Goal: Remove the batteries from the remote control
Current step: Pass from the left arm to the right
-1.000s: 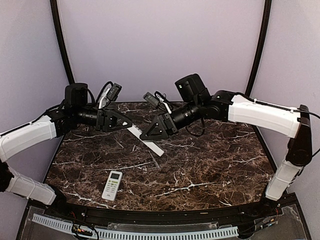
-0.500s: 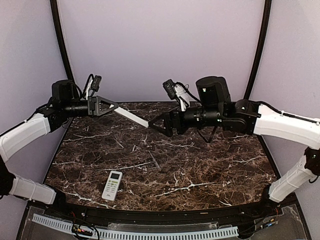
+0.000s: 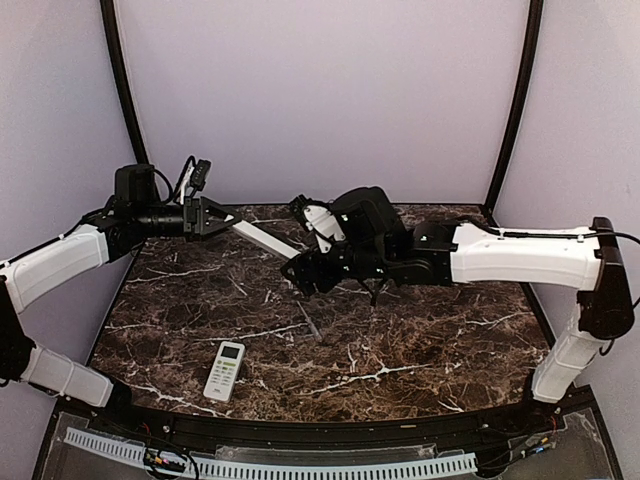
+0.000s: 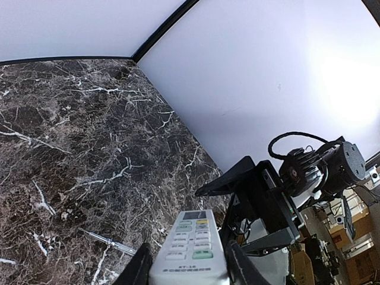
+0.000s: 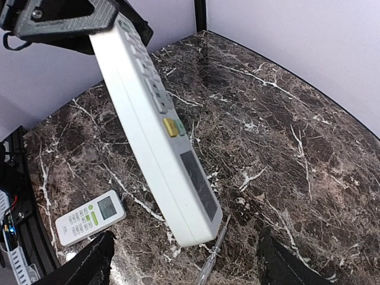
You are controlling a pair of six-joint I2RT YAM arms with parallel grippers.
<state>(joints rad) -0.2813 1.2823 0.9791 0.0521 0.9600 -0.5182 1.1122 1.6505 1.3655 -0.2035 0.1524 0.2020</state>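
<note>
A dark brown marble surface [image 3: 430,330] veined with white fills the enclosure. Near its middle lies a slim tool like a small screwdriver [image 3: 311,324], flat on the stone and angled toward the near edge. Plain lilac walls [image 3: 320,90] rise behind, framed by two curved black poles [image 3: 118,80]. A white slotted cable duct [image 3: 300,465] runs along the near edge.

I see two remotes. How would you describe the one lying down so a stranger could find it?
Start at the dark marble table and look toward its near edge, left of centre. The small white remote lies flat there. Unlike the longer remote held in the air by the left end effector, nothing touches it.
</note>
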